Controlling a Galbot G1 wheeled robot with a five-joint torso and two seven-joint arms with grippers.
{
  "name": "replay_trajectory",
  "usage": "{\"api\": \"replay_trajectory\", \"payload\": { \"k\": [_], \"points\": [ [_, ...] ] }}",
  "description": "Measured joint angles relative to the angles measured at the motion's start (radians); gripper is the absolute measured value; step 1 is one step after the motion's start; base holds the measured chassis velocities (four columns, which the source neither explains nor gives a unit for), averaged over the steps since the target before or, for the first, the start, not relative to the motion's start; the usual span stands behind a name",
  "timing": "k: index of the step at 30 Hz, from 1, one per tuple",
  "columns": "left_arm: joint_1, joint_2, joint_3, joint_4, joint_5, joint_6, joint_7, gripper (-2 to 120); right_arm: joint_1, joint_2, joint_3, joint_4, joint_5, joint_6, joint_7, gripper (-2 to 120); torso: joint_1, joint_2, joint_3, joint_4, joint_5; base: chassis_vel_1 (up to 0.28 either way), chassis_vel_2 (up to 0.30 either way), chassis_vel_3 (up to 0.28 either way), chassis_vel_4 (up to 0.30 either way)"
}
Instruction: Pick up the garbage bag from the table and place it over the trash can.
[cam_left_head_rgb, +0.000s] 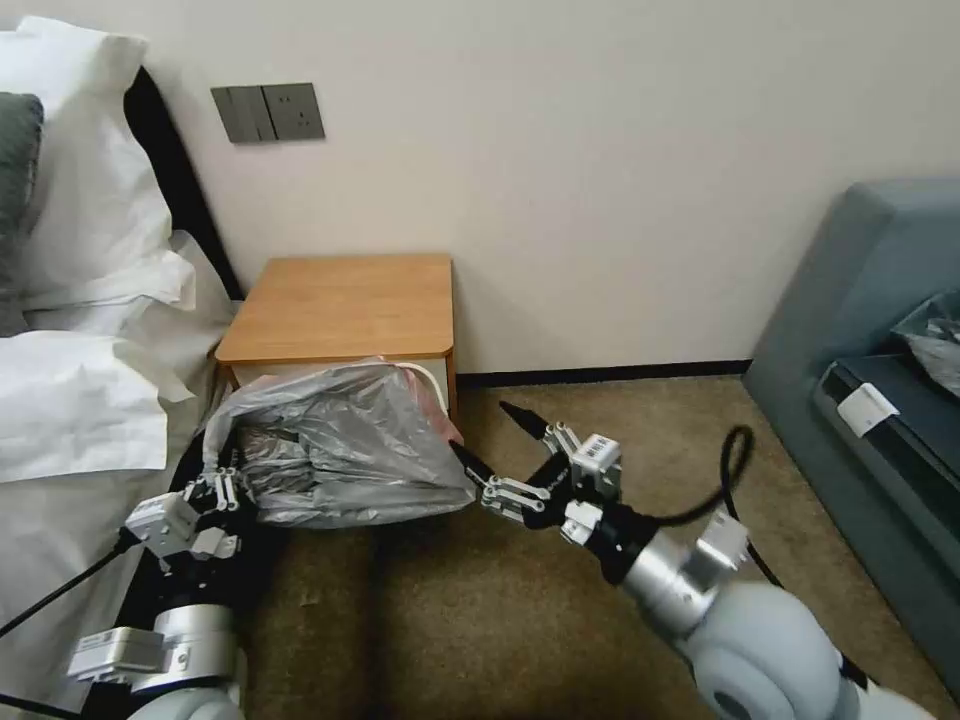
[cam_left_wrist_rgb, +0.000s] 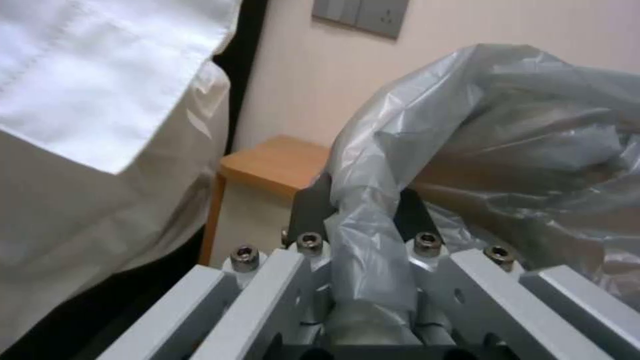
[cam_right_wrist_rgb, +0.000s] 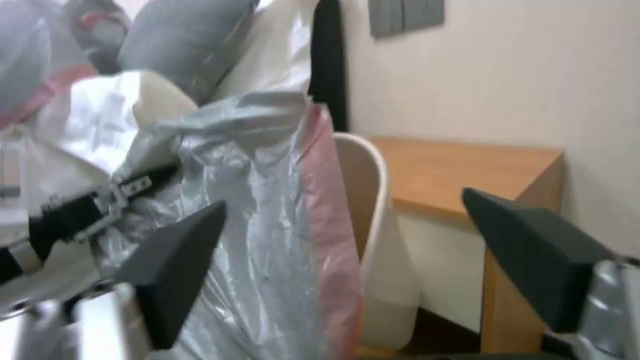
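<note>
Pinching a gathered fold of the garbage bag (cam_left_head_rgb: 345, 450), the left gripper (cam_left_head_rgb: 222, 487) holds it over the trash can (cam_right_wrist_rgb: 373, 240) before the table (cam_left_head_rgb: 340, 305). That thin plastic could slip free or snag the rim. Beside the bag's pinkish edge, the right gripper (cam_left_head_rgb: 490, 440) reaches in low, jaws spread, gripping nothing.

Trash can (cam_left_head_rgb: 432, 380) mostly behind garbage bag (cam_left_head_rgb: 350, 450) — just its rim and part of its side visible

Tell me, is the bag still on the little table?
No, it is off. The garbage bag hangs in front of the table, pinched by the left gripper, draping over the trash can. The tabletop is bare.
</note>
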Motion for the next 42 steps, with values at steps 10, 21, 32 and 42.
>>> {"api": "replay_trajectory", "payload": {
  "k": [10, 21, 32, 42],
  "points": [
    [0.010, 0.000, 0.019, 0.006, 0.029, -0.010, 0.013, 8, 0.123, 0.023, -0.107, -0.082, 0.001, -0.022, 0.001, 94, 0.000, 0.000, 0.000, 0.0001, -0.0001, 0.000, 0.000, 0.000, 0.000],
    [0.010, 0.000, 0.027, 0.007, 0.034, -0.014, 0.016, 8, 0.123, 0.033, -0.114, -0.106, -0.004, -0.019, -0.004, 50, 0.000, 0.000, 0.000, 0.0000, 0.0000, 0.000, 0.000, 0.000, 0.000],
    [0.008, 0.000, 0.020, 0.011, 0.037, -0.014, 0.017, 8, 0.119, 0.043, -0.112, -0.107, -0.011, -0.014, -0.004, 14, 0.000, 0.000, 0.000, 0.0000, -0.0001, 0.000, 0.000, 0.000, 0.000],
    [0.009, 0.000, 0.020, 0.015, 0.046, -0.014, 0.024, 8, 0.128, 0.048, -0.106, -0.110, -0.010, -0.010, -0.002, 0, 0.000, 0.000, 0.000, 0.0000, 0.0000, 0.000, 0.000, 0.000, 0.000]
  ]
}}
